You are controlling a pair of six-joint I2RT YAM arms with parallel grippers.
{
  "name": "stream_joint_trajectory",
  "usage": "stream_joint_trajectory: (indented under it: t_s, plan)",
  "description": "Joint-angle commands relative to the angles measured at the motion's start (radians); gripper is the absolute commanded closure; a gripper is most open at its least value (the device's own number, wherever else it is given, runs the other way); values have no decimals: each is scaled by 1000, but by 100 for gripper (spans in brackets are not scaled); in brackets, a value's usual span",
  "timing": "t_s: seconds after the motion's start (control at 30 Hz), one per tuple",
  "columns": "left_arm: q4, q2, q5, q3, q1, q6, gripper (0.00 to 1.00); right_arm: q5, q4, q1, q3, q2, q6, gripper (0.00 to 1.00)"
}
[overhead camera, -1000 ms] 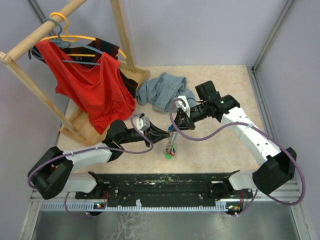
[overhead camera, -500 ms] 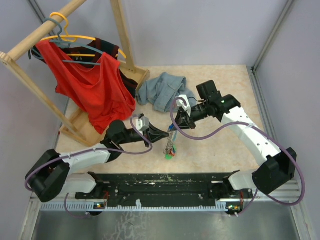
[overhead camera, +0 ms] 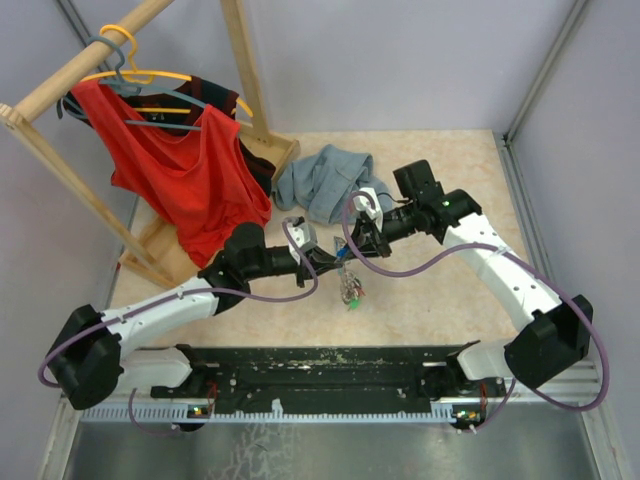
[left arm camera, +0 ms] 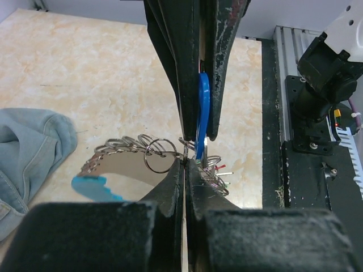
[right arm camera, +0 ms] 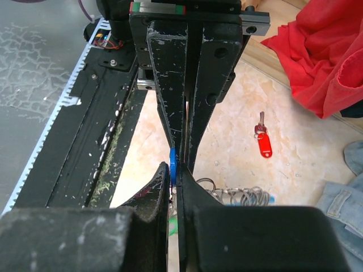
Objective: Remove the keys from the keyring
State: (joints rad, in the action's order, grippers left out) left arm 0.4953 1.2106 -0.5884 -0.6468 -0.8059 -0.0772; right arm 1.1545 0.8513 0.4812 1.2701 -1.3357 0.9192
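Observation:
The keyring [left arm camera: 122, 148], a silvery chain of rings with a grey and light blue loop, hangs above the table between both grippers. My left gripper [left arm camera: 185, 160] is shut, its tips pinching a small ring of the keyring's chain. My right gripper [right arm camera: 176, 168] is shut on the blue head of a key [left arm camera: 202, 110] that comes down from above in the left wrist view. More keys [overhead camera: 350, 291] with green and red heads dangle below the two grippers. One red-headed key [right arm camera: 264, 144] lies loose on the table. In the top view the grippers [overhead camera: 335, 263] [overhead camera: 352, 252] meet tip to tip.
A crumpled grey-blue denim garment [overhead camera: 325, 180] lies just behind the grippers. A wooden clothes rack [overhead camera: 160, 250] with a red shirt [overhead camera: 190, 180] stands at the back left. The black base rail [overhead camera: 330, 360] runs along the near edge.
My left gripper has shut but its tips have barely moved. The hanging bunch of keys has shifted slightly right. The right arm has barely moved.

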Motion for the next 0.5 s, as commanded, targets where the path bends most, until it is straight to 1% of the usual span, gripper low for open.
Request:
stream_joint_trajectory:
  t_s: [0.0, 0.27, 0.47]
  plan:
    - [-146, -27, 42, -83, -7, -12, 100, 73, -65, -5, -4, 17, -21, 100]
    - [-270, -57, 72, -131, -7, -10, 100, 68, -91, -5, -8, 20, -52, 100]
    - [-283, -53, 59, -139, -7, -7, 100, 68, -113, -6, -13, 21, -80, 100]
